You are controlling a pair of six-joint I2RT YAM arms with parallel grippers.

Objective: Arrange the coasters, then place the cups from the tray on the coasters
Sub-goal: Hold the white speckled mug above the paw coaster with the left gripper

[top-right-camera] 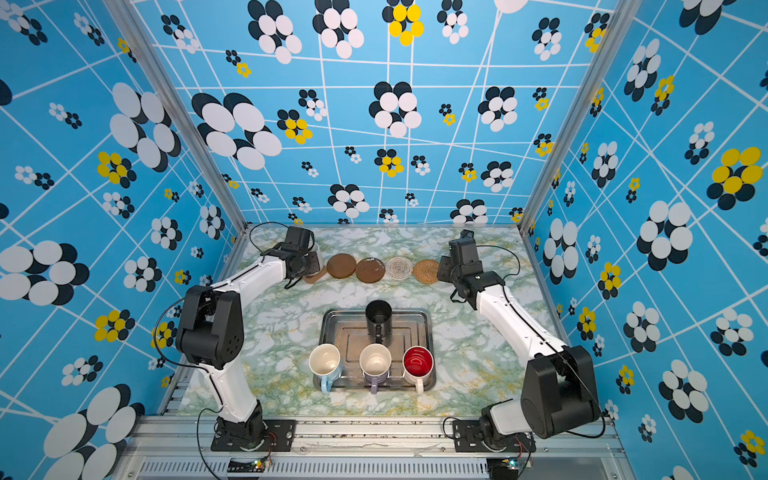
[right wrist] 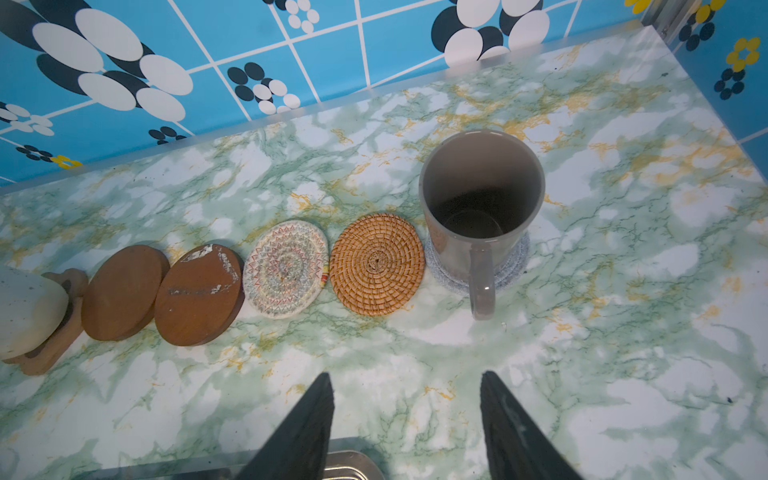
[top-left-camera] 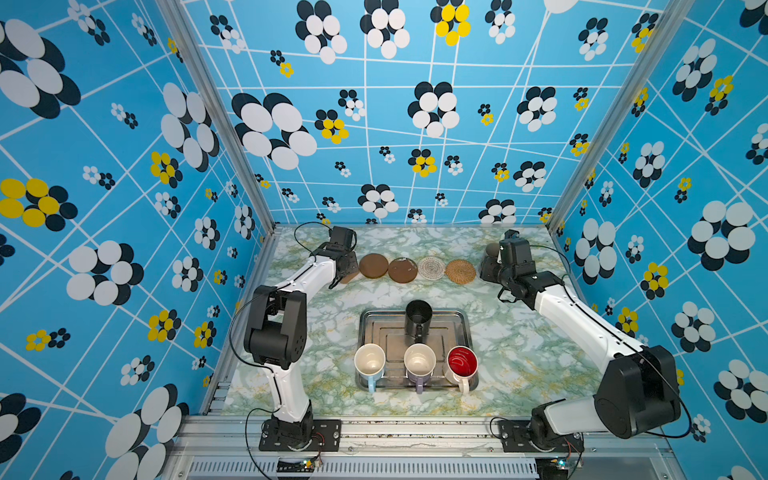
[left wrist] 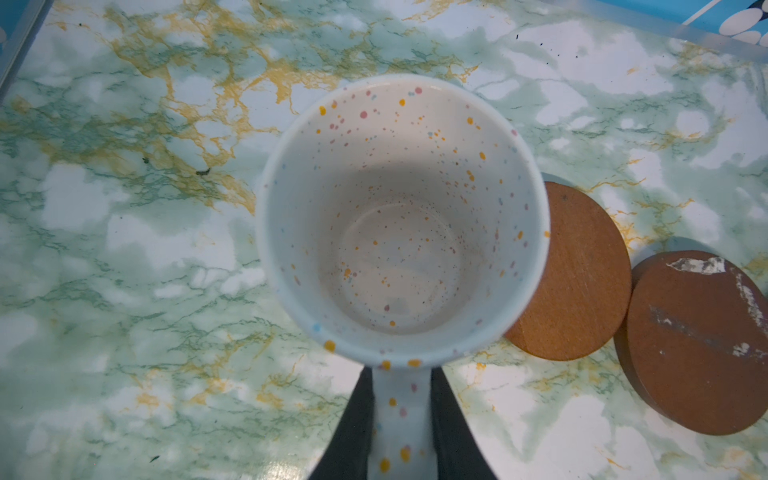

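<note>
Left wrist view: left hand (left wrist: 401, 419) tight on speckled mug (left wrist: 401, 216) handle

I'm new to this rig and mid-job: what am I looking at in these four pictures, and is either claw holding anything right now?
Two white-and-black robot arms work over a marbled table. Two pictures look down from overhead; two come from wrist cameras. The left gripper is shut on the handle of the white speckled mug, at the brown paw-shaped coaster. The right gripper is open, empty, facing the grey-beige mug on the pale grey round coaster. Four bare coasters lie between. The silver metal tray holds the black mug, light blue mug, lilac mug and red-lined white mug.
</note>
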